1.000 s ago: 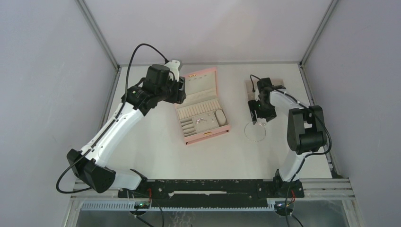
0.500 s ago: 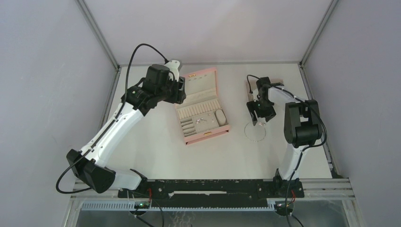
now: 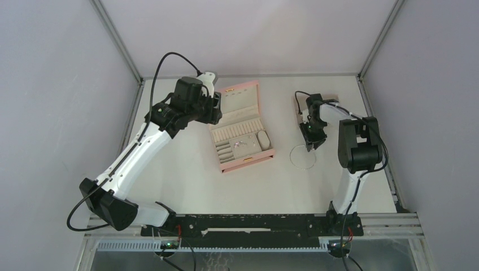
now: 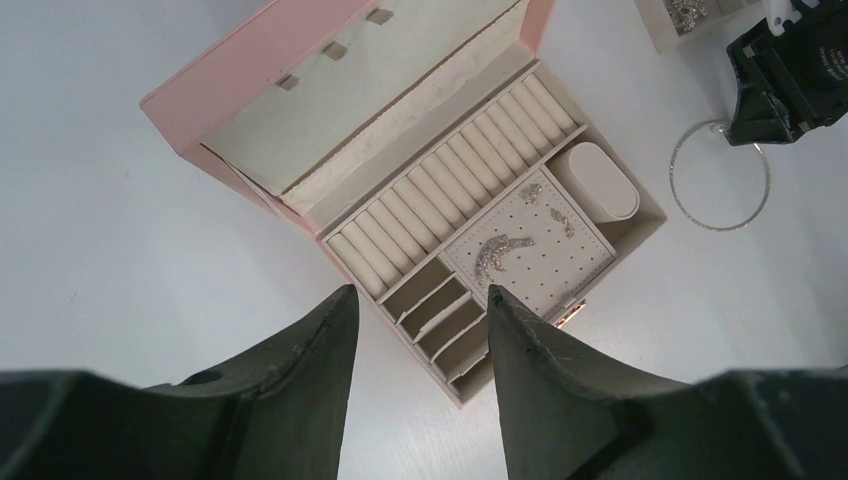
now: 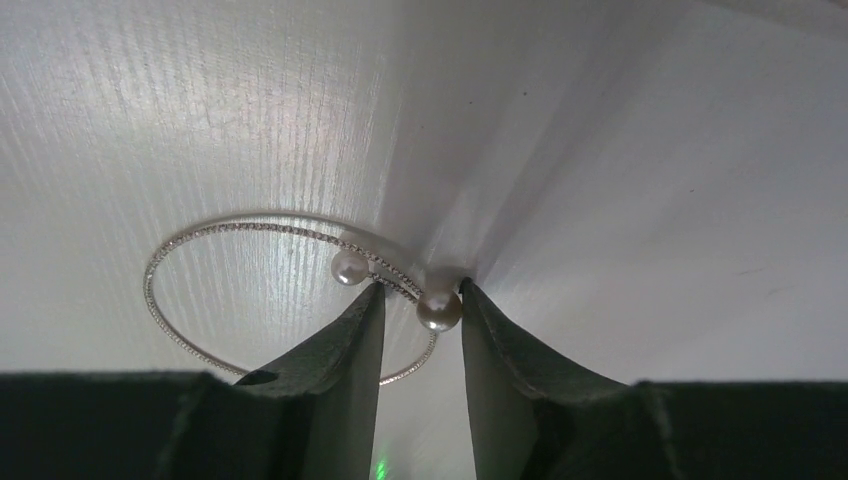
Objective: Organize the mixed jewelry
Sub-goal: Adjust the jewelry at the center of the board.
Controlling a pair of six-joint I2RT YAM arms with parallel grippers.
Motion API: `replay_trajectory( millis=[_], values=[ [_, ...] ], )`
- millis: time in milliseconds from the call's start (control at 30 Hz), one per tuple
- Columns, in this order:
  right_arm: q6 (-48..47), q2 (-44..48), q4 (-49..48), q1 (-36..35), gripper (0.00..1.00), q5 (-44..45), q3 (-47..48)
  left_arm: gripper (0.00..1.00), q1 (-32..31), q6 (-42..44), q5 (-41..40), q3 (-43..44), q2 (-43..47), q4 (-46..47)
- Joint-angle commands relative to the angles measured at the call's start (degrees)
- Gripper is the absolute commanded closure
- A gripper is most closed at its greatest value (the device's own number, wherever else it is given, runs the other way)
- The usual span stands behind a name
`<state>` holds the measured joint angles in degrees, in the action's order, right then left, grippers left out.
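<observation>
Silver bangle (image 5: 348,268) | tip inside right end effector (image 5: 422,292) | pink box (image 3: 248,162) apart

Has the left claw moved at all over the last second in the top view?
No. The left claw sits at the same spot beside the open lid of the pink box, which has not shifted either.

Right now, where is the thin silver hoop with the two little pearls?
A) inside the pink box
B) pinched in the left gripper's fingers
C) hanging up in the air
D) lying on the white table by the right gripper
D: the pearl hoop lies flat on the table, and the right gripper has its open fingers on either side of one pearl.
</observation>
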<state>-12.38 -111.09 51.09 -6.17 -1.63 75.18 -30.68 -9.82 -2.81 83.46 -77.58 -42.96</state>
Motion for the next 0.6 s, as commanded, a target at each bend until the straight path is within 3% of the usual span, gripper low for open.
replay_trajectory(
  millis=[0, 367, 433, 567],
  values=[
    [1.74, -0.85, 0.23, 0.32, 0.60, 1.63, 0.21, 0.44, 0.19, 1.72, -0.49, 1.70, 1.34, 0.60],
    [20.32, 5.90, -0.48, -0.02, 0.63, -1.49, -8.35, 0.44, 0.18, 2.44, -0.28, 2.05, 0.91, 0.42],
    [21.76, 7.40, -0.98, -0.51, 0.57, -2.09, -9.94, 0.44, 0.18, 2.51, -0.31, 2.29, 0.90, 0.27],
    [20.55, 10.35, 0.08, -2.68, 0.41, 4.74, -10.38, 0.44, 0.18, 2.91, -1.03, 2.27, 1.31, -0.17]
  ],
)
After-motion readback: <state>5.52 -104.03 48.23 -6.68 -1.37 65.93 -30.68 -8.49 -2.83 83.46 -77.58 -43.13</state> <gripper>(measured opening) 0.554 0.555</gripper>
